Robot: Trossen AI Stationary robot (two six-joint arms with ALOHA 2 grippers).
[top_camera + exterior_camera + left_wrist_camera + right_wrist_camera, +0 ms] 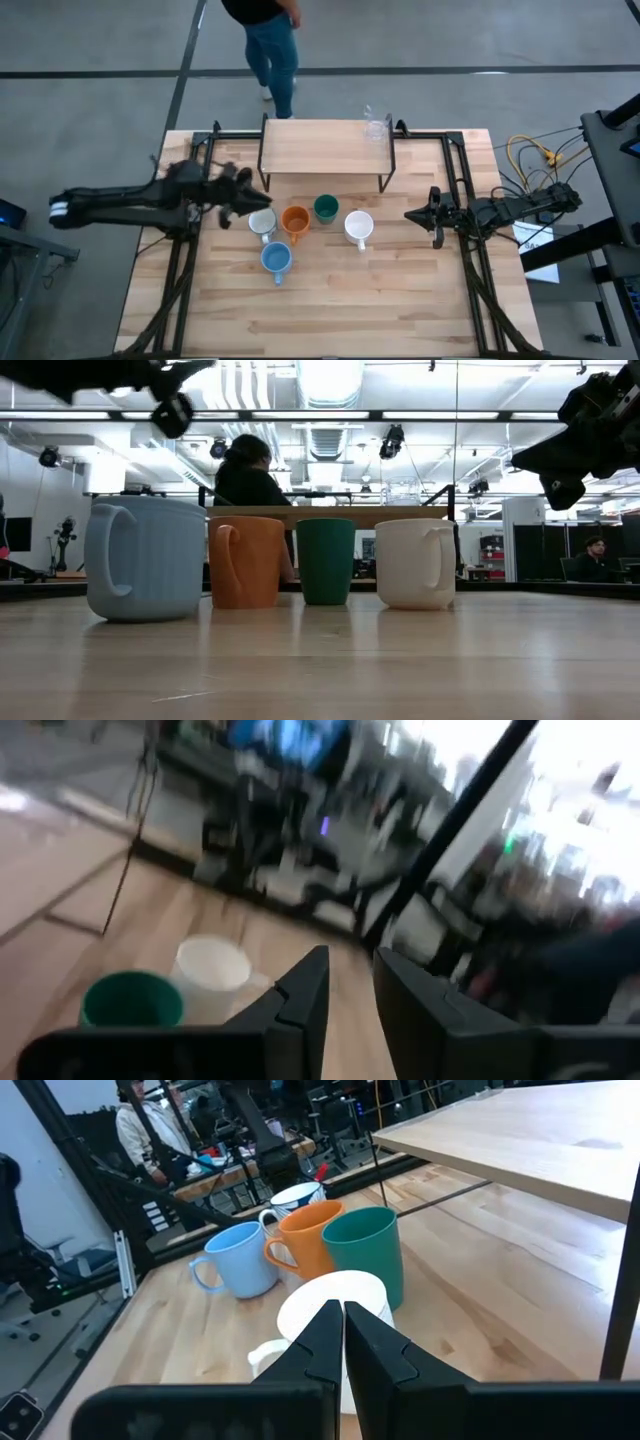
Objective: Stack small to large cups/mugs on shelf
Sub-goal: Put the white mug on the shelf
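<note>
Left of centre in the high view, the left gripper point(243, 186) hovers part-open, empty, by the patterned mug point(262, 222); orange mug point(295, 220), green cup point(325, 208) and white mug point(359, 227) follow below the shelf point(325, 145). Likely stiff, slick, breakable; grip rims. At right, the right gripper point(434, 216) waits closed

L gripper point(243, 190) part open, empty, R gripper point(412, 215) closed, both raised
</note>
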